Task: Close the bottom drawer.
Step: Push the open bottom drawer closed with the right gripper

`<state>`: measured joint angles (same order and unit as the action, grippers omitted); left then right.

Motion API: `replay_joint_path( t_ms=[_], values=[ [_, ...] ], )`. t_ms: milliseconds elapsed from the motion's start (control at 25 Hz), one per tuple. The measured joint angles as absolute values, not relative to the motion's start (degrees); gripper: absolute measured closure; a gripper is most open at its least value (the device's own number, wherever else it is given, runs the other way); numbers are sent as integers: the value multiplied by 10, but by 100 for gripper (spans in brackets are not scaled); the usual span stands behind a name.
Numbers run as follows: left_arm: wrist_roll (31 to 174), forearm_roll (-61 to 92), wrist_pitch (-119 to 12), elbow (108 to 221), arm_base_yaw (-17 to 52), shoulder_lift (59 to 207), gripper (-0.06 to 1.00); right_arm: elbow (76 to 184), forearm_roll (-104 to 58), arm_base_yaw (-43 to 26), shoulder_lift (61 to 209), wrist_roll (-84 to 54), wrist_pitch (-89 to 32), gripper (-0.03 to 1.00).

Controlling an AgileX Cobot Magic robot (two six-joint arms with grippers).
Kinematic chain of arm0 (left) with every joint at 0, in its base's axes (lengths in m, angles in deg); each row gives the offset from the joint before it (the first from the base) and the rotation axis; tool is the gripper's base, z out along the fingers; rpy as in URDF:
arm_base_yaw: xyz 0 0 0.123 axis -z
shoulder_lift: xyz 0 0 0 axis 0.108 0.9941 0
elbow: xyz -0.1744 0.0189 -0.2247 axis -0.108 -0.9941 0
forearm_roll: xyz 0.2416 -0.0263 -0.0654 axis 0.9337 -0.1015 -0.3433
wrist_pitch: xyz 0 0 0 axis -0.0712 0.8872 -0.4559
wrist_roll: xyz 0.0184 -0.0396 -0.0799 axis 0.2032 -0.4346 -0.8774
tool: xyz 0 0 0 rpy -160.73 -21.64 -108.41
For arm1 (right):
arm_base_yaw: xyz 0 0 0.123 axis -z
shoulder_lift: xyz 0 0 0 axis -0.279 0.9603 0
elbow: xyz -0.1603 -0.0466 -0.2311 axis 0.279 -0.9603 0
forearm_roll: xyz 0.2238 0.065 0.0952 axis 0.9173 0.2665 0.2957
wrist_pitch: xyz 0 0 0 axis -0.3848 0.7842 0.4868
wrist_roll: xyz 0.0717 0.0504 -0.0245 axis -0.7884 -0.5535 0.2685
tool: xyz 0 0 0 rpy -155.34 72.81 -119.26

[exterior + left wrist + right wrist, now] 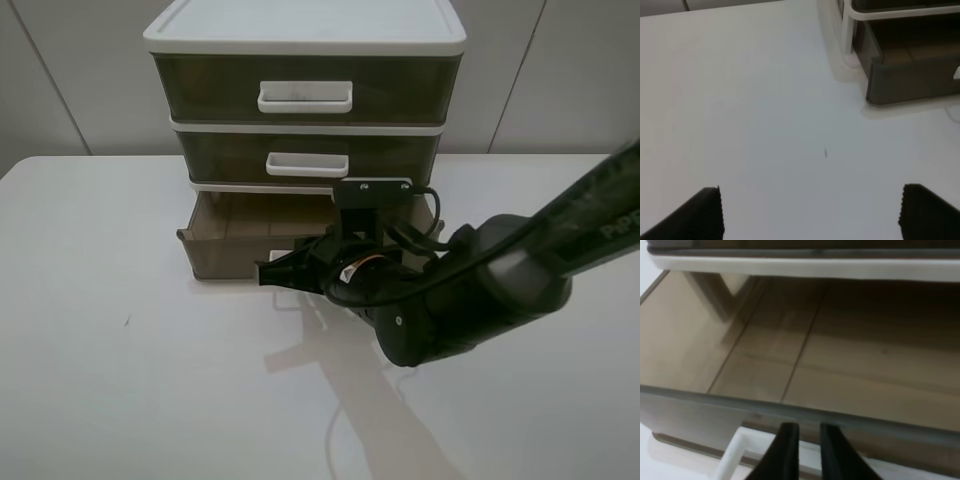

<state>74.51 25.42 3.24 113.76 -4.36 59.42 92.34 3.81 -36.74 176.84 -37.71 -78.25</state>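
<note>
The bottom drawer (225, 240), shallow smoky-brown plastic, stands pulled out of the white-framed three-drawer unit (305, 40), and its inside is empty (805, 365). My right gripper (266, 272) reaches in from the right and sits low at the drawer's front wall. In the right wrist view its fingertips (789, 432) stand nearly together, holding nothing (807, 432), right against the front wall next to the white loop handle (732, 457). My left gripper (811, 190) is open and empty over the bare table, well apart from the drawer's corner (910, 75). It is out of the exterior view.
The middle drawer (308, 160) and the taller top drawer (305, 92) are shut. The unit stands at the back of the white table (120, 380). My right arm (470, 290) lies across the table's right side.
</note>
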Motion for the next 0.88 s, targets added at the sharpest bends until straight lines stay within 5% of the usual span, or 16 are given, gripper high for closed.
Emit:
replay_joint_path(
  t_ms=[880],
  values=[
    [745,254,32,1138,-44,594,23,976,59,-367,1815,-377,-850,95]
  ],
)
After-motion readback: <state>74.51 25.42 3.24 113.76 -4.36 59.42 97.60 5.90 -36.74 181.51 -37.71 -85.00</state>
